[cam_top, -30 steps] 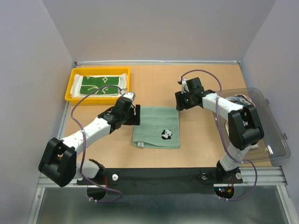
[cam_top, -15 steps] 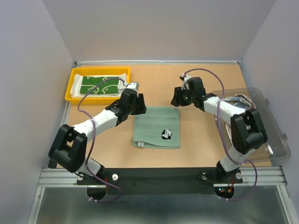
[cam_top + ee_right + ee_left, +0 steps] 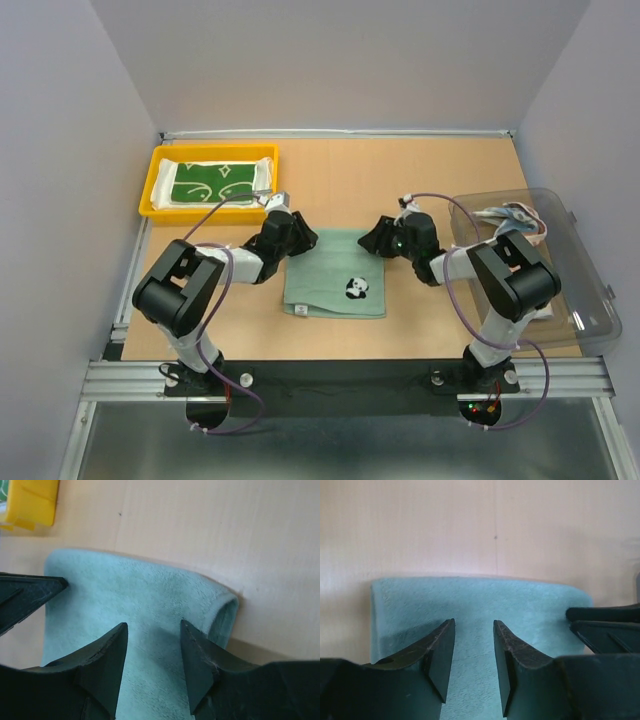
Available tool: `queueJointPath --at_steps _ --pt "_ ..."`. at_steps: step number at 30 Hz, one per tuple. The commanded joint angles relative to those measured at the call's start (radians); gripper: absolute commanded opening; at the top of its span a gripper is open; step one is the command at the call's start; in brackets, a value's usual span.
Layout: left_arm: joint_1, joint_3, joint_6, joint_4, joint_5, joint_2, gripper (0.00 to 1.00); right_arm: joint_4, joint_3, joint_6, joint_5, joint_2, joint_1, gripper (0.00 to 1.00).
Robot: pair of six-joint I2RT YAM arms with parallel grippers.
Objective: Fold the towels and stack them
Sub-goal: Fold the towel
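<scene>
Now, nearest to the arm bases, the pale teal towel (image 3: 335,285) lies flat on the table (image 3: 420,180), with its panda mark (image 3: 355,288) towards the near edge. Both arms reach low to its far edge. The left gripper (image 3: 474,630) is over the far left corner and the right gripper (image 3: 153,626) is over the far right corner, where the cloth rises in a small curl. In each wrist view the jaws stand about half apart with the towel's surface showing between them, and no cloth is pinched. So I judge that the step in hand is a fold of this towel, at the point of taking the two far corners. The next move, I think, calls for both pairs of jaws to close on the edge, then lift together and bring it evenly over to the near edge, so the cloth does not skew. To the right, a clear bin (image 3: 590,300) holds a printed towel (image 3: 510,215). Farthest, at the left, the yellow tray (image 3: 150,190) carries a dark green towel (image 3: 205,185) on a white one (image 3: 268,172), probably the stack.
</scene>
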Motion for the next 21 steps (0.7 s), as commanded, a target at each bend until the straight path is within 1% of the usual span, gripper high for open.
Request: queueJointPath --at_steps 1,3,7,9,11,12,13,14,15,16,19,20,21 --pt "0.021 -0.077 -0.08 0.158 -0.014 0.02 0.47 0.251 -0.11 0.05 0.115 0.038 0.005 0.52" --pt "0.034 -0.114 -0.132 0.206 -0.013 0.023 0.47 0.303 -0.145 0.05 0.144 0.062 -0.006 0.52" --pt "0.044 -0.198 -0.18 0.254 -0.023 0.006 0.45 0.328 -0.205 0.044 0.175 0.064 -0.04 0.52" --pt "0.044 -0.214 -0.182 0.257 -0.036 -0.015 0.45 0.327 -0.214 0.021 0.167 0.013 -0.058 0.52" --pt "0.044 -0.228 -0.159 0.252 -0.033 -0.053 0.45 0.29 -0.208 -0.026 0.143 -0.049 -0.075 0.52" --pt "0.044 -0.226 -0.147 0.246 -0.031 -0.066 0.46 0.247 -0.19 -0.051 0.135 -0.071 -0.08 0.52" --pt "0.044 -0.217 -0.133 0.235 -0.026 -0.089 0.48 0.115 -0.158 -0.122 0.132 -0.088 -0.078 0.52" --pt "0.045 -0.209 -0.122 0.225 -0.023 -0.099 0.48 0.04 -0.089 -0.163 0.129 -0.099 -0.08 0.52" --pt "0.044 -0.2 -0.107 0.197 -0.016 -0.107 0.49 -0.027 -0.05 -0.206 0.121 -0.108 -0.08 0.52" --pt "0.042 -0.182 -0.09 0.182 -0.01 -0.119 0.5 -0.133 -0.026 -0.283 0.123 -0.126 -0.08 0.52" --pt "0.042 -0.151 -0.068 0.143 0.024 -0.13 0.54 -0.276 0.082 -0.391 0.118 -0.131 -0.08 0.52" --pt "0.041 -0.146 -0.059 0.126 0.026 -0.144 0.56 -0.384 0.156 -0.474 0.094 -0.111 -0.078 0.52" --pt "0.041 -0.142 -0.053 0.117 0.026 -0.153 0.59 -0.429 0.157 -0.506 0.094 -0.1 -0.08 0.52"
